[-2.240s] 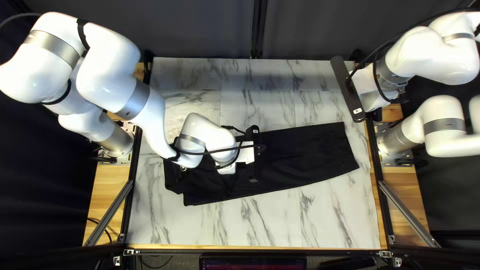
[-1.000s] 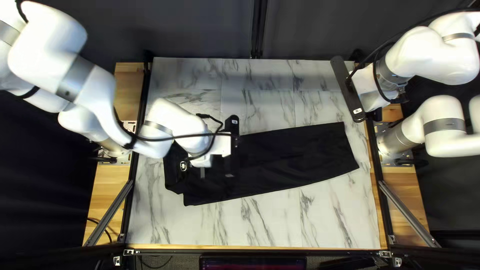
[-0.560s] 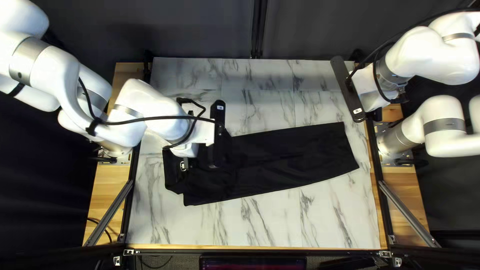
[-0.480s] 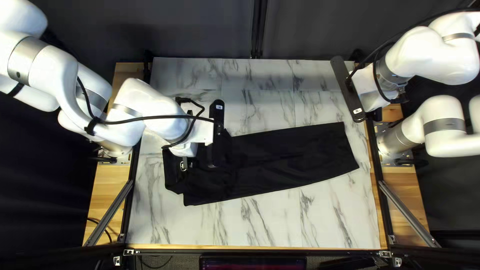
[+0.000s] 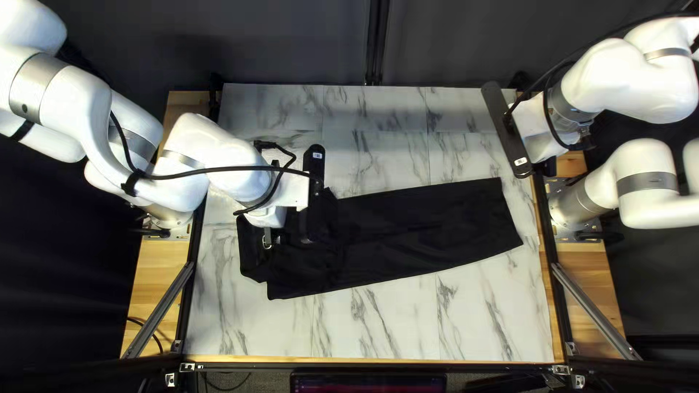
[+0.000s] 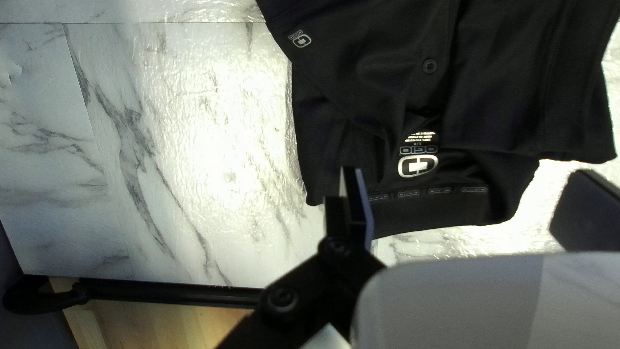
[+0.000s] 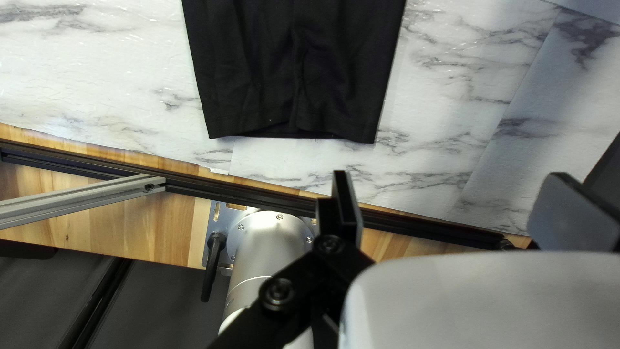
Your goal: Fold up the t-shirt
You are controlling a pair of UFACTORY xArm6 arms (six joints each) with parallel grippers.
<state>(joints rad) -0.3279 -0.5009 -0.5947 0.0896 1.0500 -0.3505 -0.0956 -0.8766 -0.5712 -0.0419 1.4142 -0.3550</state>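
Note:
The black t-shirt [image 5: 429, 225] lies as a long narrow strip across the marble-patterned table, its sides folded in. Its collar end is under my left gripper [image 5: 287, 239], which hovers over it in the top left view. From the left wrist, the shirt's neck label, a button and a small chest logo show on the cloth [image 6: 504, 77] ahead of my open left gripper [image 6: 468, 207]; nothing is held. My right gripper [image 5: 542, 138] is raised at the table's right edge, its tips hidden there. In the right wrist view, the right gripper [image 7: 445, 207] stands open and empty, with the shirt's hem end [image 7: 290, 97] ahead.
Marble-patterned tabletop [image 5: 378, 320] shows around the shirt. Black rails [image 5: 191, 255] with wooden strips [image 5: 156, 269] border its sides. Silver braces [image 5: 597, 313] slope at the near corners. A dark curtain [image 5: 291, 44] hangs behind the far edge.
My left arm has drawn back to the left, from over the shirt's middle part to its collar end, and has nearly stopped. The shirt and the right arm have stayed put.

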